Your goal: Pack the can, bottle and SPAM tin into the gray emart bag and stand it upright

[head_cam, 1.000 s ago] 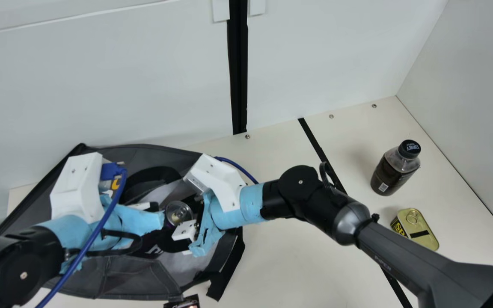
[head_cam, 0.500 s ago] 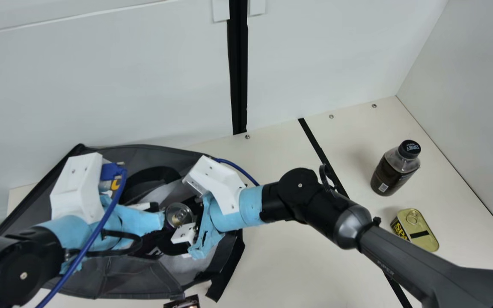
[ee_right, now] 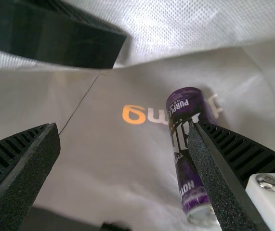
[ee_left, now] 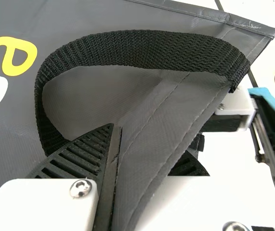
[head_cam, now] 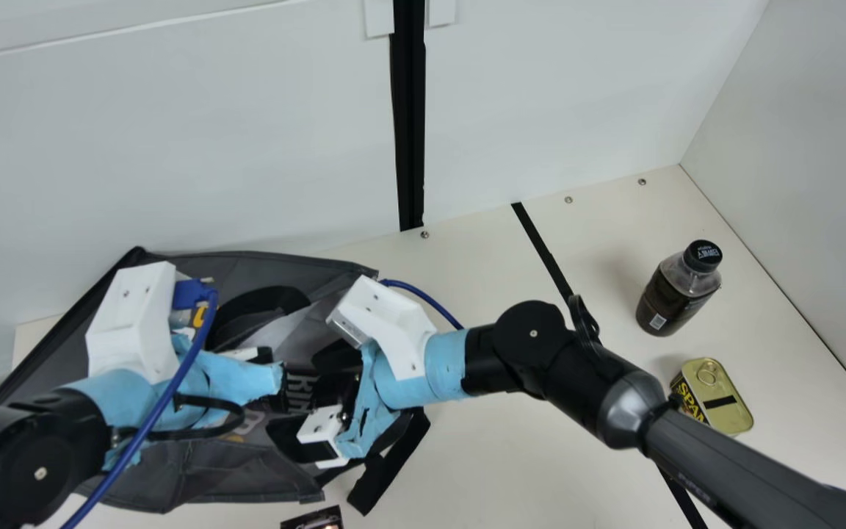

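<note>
Cream table (head_cam: 496,470) with black strip (head_cam: 543,252), gray emart bag (head_cam: 228,474), bottle (head_cam: 676,294), SPAM tin (head_cam: 717,393).

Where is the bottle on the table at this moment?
In the main view, the bottle stands on the right side of the cream table, right of the black strip and just behind the SPAM tin.

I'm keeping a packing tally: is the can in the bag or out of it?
In: the right wrist view shows the purple can inside the gray bag, resting against its pale inner side.
</note>
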Tool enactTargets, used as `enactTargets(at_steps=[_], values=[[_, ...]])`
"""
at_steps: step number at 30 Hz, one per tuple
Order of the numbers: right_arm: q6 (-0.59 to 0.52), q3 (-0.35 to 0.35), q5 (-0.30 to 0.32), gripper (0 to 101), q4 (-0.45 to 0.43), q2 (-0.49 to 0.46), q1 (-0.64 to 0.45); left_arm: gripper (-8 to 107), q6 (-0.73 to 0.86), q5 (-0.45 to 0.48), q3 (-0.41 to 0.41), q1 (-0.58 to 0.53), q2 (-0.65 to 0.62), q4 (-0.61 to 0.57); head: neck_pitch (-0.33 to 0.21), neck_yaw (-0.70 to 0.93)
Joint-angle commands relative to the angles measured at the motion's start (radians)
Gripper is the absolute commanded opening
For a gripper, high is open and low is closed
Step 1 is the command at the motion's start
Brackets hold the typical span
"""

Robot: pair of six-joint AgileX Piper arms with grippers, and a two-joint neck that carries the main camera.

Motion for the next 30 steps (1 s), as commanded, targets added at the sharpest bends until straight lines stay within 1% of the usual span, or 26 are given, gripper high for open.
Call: enactTargets(at_steps=[1, 16, 30], values=[[0.009, 0.008, 0.003, 95, -0.013, -0.019, -0.007, -8, 0.0, 0.0, 0.0, 0.0, 0.0, 0.0, -0.023, -0.002], [0.119, 0.078, 0.037, 95, -0.14, -0.19, -0.086, -8, 0.0, 0.0, 0.0, 0.0, 0.0, 0.0, -0.023, -0.002], [0.222, 0.103, 0.082, 95, -0.273, -0.332, -0.183, -8, 0.0, 0.0, 0.0, 0.0, 0.0, 0.0, -0.023, -0.002]])
